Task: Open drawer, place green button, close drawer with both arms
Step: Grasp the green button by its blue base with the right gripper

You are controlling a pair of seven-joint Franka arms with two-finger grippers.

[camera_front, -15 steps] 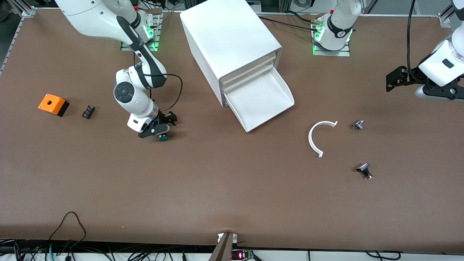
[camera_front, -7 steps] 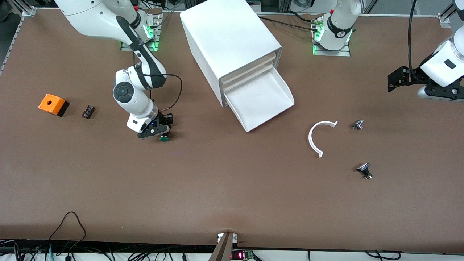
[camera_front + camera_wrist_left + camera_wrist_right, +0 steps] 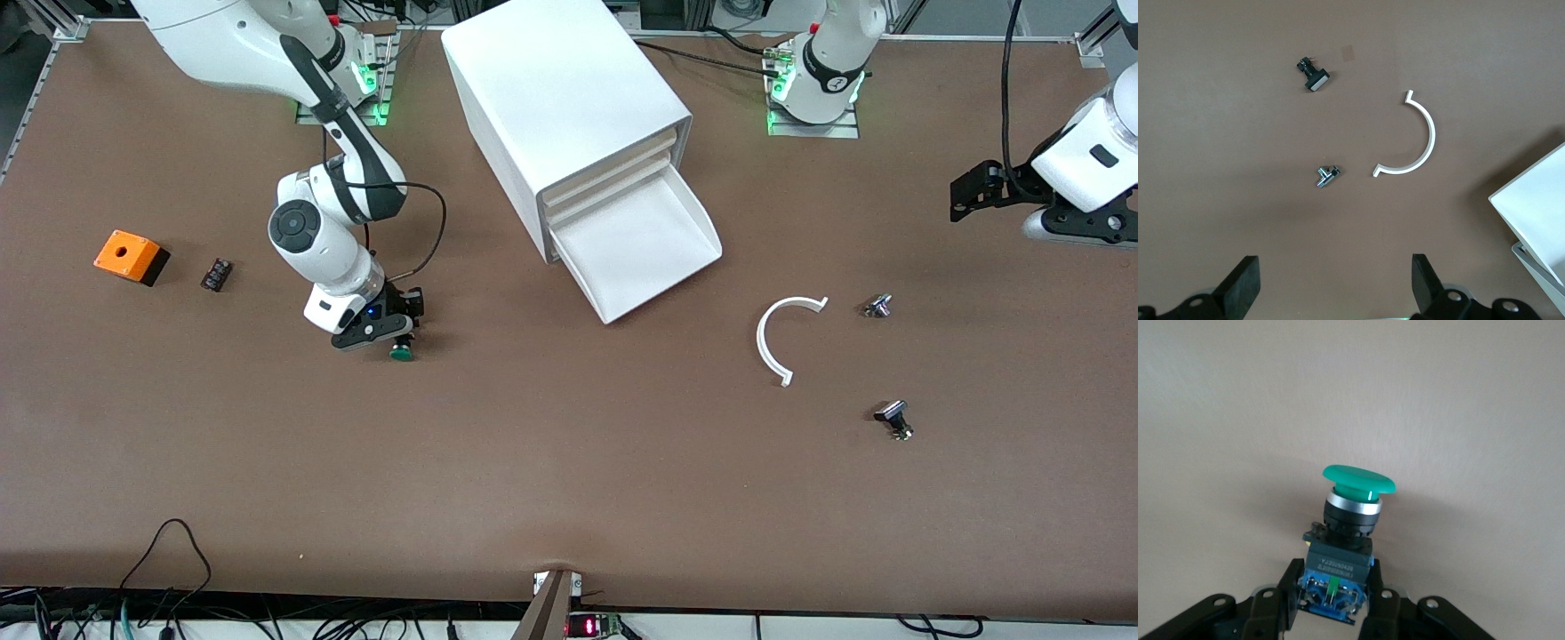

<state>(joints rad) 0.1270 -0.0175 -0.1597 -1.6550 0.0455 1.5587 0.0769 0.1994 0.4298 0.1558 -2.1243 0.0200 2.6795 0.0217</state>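
Right gripper (image 3: 397,340) is clamped on the dark body of the button (image 3: 401,353), green cap pointing out from the fingers, over the table toward the right arm's end and well apart from the open drawer (image 3: 642,249). It seems just clear of the surface, though that is hard to judge. A good carry lifts straight up first, then crosses to the tray and lowers before letting go. Left gripper (image 3: 965,190) waits with its jaws spread wide and empty, above the table's left-arm end.
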